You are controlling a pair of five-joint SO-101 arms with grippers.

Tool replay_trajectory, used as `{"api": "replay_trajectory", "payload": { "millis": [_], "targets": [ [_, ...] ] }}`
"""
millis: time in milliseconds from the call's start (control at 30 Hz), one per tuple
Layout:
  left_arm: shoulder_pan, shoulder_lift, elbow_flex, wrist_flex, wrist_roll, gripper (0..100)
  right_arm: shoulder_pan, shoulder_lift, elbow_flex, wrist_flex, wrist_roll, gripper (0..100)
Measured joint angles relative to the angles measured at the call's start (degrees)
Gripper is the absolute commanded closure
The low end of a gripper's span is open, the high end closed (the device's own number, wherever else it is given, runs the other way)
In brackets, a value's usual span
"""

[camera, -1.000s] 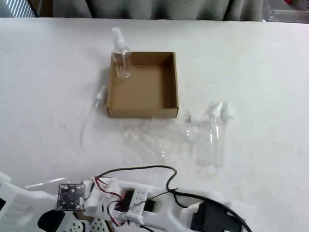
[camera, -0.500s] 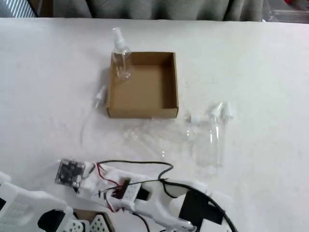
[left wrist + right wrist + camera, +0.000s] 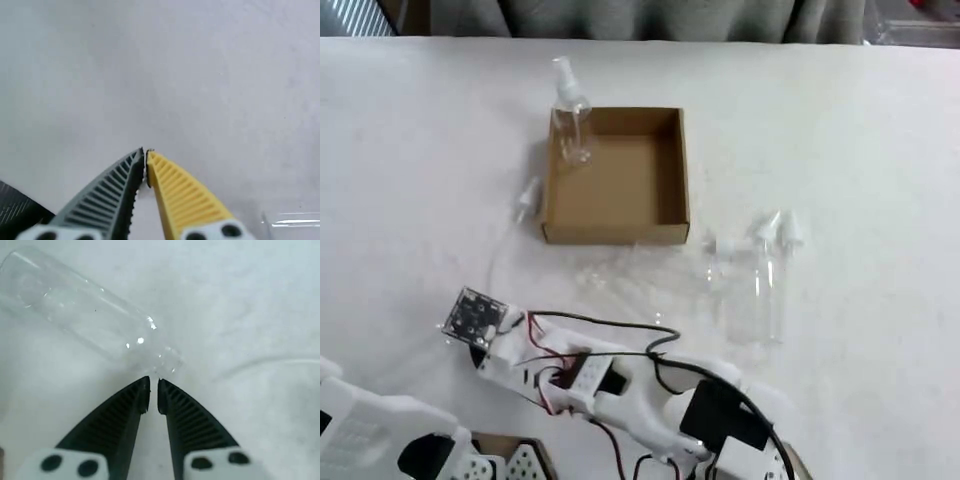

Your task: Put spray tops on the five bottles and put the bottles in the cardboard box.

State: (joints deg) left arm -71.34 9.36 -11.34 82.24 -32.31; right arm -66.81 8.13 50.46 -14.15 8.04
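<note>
The cardboard box sits mid-table, with one capped clear bottle upright in its back left corner. A loose spray top lies left of the box, its tube trailing toward the front. Uncapped clear bottles lie in front of the box. Loose spray tops and an uncapped clear bottle lie to the right. In the right wrist view my right gripper is shut and empty, its tips just short of the neck of a lying clear bottle. My left gripper is shut over bare table.
An arm's wrist with red and black cables reaches from the front centre toward the left. Another white arm body fills the front left corner. A thin tube lies beside the right gripper. A clear edge shows near the left gripper.
The arm at the front has swung its wrist away from the table's front edge, toward the box and slightly right. The bottles, spray tops and box have not moved.
</note>
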Motion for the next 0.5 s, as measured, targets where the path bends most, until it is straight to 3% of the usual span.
{"api": "replay_trajectory", "payload": {
  "millis": [167, 500],
  "targets": [
    [0.0, 0.0, 0.0, 0.4, -0.8, 98, 0.0, 0.0, 0.0, 0.0, 0.0, 98.2],
    [4.8, 0.0, 0.0, 12.4, -11.8, 98, 0.0, -7.6, 8.1, 0.0, 0.0, 98.2]
  ]
}}
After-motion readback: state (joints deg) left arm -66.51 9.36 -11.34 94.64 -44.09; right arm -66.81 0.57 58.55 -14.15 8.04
